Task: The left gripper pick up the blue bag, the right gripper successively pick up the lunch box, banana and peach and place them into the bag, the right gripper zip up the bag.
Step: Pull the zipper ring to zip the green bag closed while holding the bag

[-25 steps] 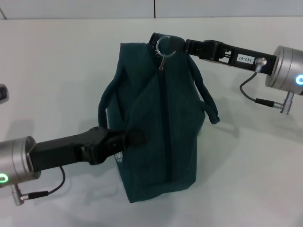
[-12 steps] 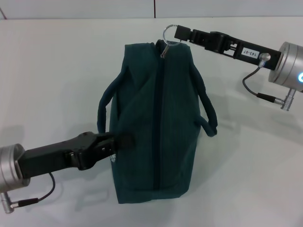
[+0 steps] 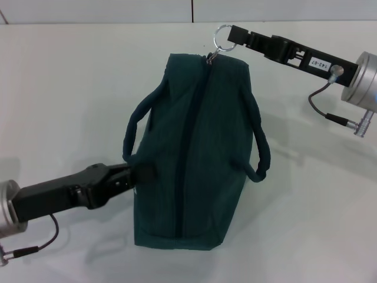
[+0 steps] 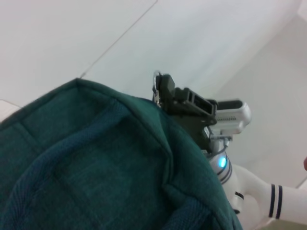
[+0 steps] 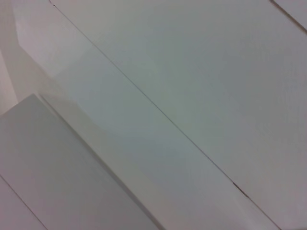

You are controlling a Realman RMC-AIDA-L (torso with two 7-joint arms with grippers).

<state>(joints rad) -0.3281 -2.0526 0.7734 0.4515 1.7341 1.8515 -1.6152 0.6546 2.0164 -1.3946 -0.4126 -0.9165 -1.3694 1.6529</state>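
Note:
The blue bag (image 3: 200, 147) stands in the middle of the white table, its zipper line closed along the top and a loop handle hanging on each side. My right gripper (image 3: 231, 35) is at the bag's far end, shut on the metal ring zipper pull (image 3: 221, 36). My left gripper (image 3: 140, 173) is at the bag's left side near the handle base, shut on the fabric. The left wrist view shows the bag's fabric (image 4: 96, 167) up close, with the right gripper (image 4: 165, 92) and ring (image 4: 156, 86) beyond it. The lunch box, banana and peach are out of view.
The white table (image 3: 70, 88) surrounds the bag, and its far edge meets a pale wall (image 3: 118, 10). The right wrist view shows only pale wall panels (image 5: 153, 115).
The right gripper has moved right and farther away with the ring. The bag has turned. The left arm has drawn back toward the lower left while holding the bag's side.

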